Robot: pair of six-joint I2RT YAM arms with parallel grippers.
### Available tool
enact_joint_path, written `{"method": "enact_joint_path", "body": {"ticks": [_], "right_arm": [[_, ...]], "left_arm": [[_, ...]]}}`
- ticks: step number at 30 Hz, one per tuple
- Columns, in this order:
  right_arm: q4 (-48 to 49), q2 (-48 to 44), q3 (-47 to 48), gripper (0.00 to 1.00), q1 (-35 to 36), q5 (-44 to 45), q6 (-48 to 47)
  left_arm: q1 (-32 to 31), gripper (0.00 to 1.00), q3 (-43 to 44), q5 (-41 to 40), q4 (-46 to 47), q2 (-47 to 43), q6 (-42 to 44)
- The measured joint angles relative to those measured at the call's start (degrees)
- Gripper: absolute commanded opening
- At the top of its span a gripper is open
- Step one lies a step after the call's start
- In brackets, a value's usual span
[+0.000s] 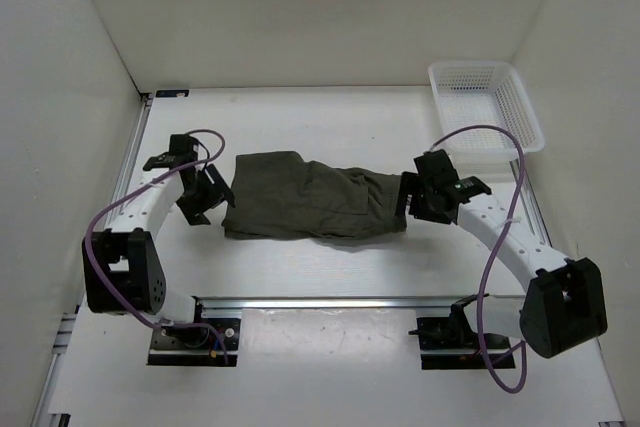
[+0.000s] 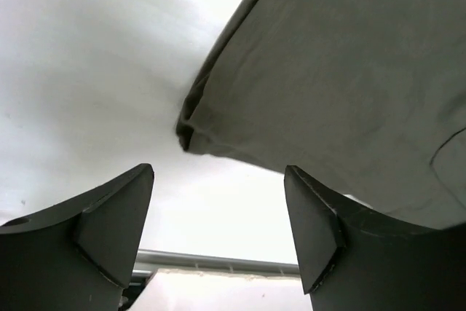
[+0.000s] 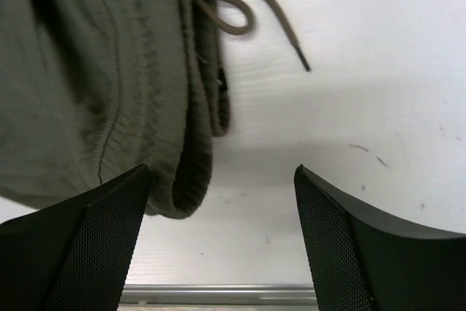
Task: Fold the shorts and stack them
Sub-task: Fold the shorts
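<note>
flanking the shorts (image 1: 312, 209), left hand (image 1: 218, 195) and right hand (image 1: 408, 199) gape.

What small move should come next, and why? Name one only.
Probably slide the right gripper onto the waistband of the shorts and shut on it. Its fingers stand open, the waistband edge lies just inside the gap beside one finger, and nothing is gripped. The shorts lie stretched out on the table.

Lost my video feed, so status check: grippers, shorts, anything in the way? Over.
Left gripper open, at hem corner. Right gripper open, at waistband. Dark olive-green cloth shorts flat on table, ungripped. White plastic mesh basket far right, clear of cloth.
</note>
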Motion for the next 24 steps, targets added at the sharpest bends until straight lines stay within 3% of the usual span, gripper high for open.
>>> {"method": "enact_joint_path", "body": {"ticks": [4, 5, 6, 8, 10, 13, 14, 17, 24], "right_arm": [[-1.1, -0.5, 0.0, 0.56, 0.0, 2.4, 1.2], [-1.2, -0.5, 0.2, 0.42, 0.0, 2.6, 1.3], [-1.2, -0.4, 0.8, 0.36, 0.0, 2.9, 1.6], [-1.4, 0.2, 2.4, 0.25, 0.0, 2.9, 2.0], [-1.3, 1.5, 4.6, 0.25, -0.1, 2.2, 2.1], [-0.8, 5.4, 8.4, 0.47, -0.9, -0.5, 1.9], [-0.7, 7.1, 9.7, 0.58, -1.3, -1.7, 1.5], [-0.1, 10.5, 11.4, 0.69, -2.6, -4.4, 1.0], [0.3, 11.3, 11.5, 0.72, -3.8, -8.0, 0.5]], "left_arm": [[-0.3, 0.66, -0.9, -0.2, -0.6, -0.8, -0.4], [-0.3, 0.62, -0.9, -0.2, -0.7, -1.2, -0.5], [-0.3, 0.58, -0.9, -0.5, -0.7, -1.5, -0.6], [-0.4, 0.58, -0.6, -1.1, -0.7, -1.6, -0.6], [-0.4, 0.62, 0.1, -1.6, -0.7, -0.4, -0.5], [-0.5, 0.63, 1.7, -2.5, -0.7, 3.7, -0.5], [-0.6, 0.68, 2.1, -2.8, -0.5, 5.3, -0.5], [-1.2, 0.75, 2.7, -4.5, -0.4, 8.7, -0.5], [-1.5, 0.78, 4.7, -5.4, 1.5, 16.4, -0.9]]}}
